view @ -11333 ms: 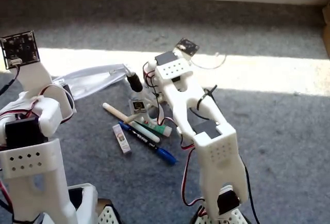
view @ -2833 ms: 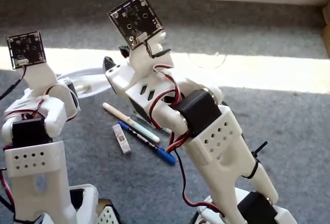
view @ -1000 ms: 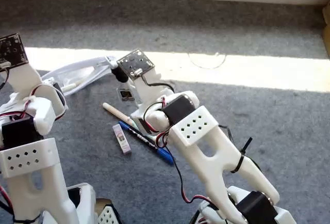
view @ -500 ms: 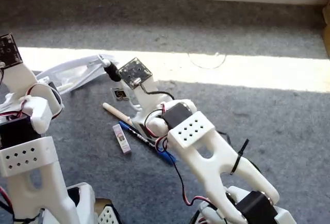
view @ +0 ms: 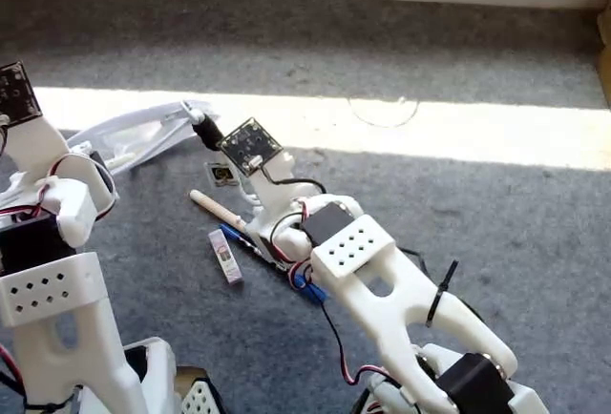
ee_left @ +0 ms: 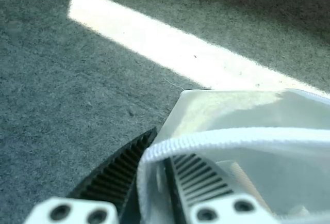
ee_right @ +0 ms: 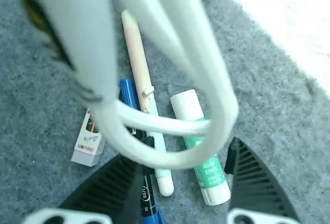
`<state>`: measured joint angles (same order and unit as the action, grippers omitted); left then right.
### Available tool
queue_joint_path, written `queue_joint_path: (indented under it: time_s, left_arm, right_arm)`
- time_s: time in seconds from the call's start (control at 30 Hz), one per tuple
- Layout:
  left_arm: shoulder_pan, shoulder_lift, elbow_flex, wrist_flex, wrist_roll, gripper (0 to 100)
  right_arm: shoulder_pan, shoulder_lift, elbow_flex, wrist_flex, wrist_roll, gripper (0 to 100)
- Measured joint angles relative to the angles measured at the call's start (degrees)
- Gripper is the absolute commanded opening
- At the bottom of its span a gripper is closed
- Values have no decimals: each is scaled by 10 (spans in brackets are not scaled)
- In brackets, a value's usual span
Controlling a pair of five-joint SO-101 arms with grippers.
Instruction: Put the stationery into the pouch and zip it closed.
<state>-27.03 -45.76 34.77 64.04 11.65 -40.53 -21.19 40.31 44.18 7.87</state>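
Observation:
The clear pouch (view: 134, 133) with a white zip rim hangs lifted off the grey carpet. My left gripper (ee_left: 160, 152) is shut on that rim (ee_left: 232, 139), and a cream item lies inside the pouch. My right gripper (view: 205, 133) stands open at the pouch's other end, with a loop of the rim (ee_right: 170, 126) between its fingers. Below it on the carpet lie a cream pen (ee_right: 136, 59), a blue pen (ee_right: 129, 97), a green-labelled glue stick (ee_right: 206, 167) and a small eraser box (ee_right: 87, 141).
A small square item (view: 221, 174) hangs from the pouch's end near the right arm's camera. A sunlit strip (view: 458, 133) crosses the carpet behind the arms. The right arm (view: 353, 252) covers part of the blue pen (view: 307, 287).
Over the last second the right gripper has moved along the pouch's end. The left arm has shifted slightly left with the pouch. Little has changed in the last half second.

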Motion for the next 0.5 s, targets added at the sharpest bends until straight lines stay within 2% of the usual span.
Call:
queue_joint_path:
  time_s: [0.5]
  left_arm:
    - [0, 0, 4, 0, 0, 7]
  right_arm:
    - [6, 126, -5, -14, 0, 217]
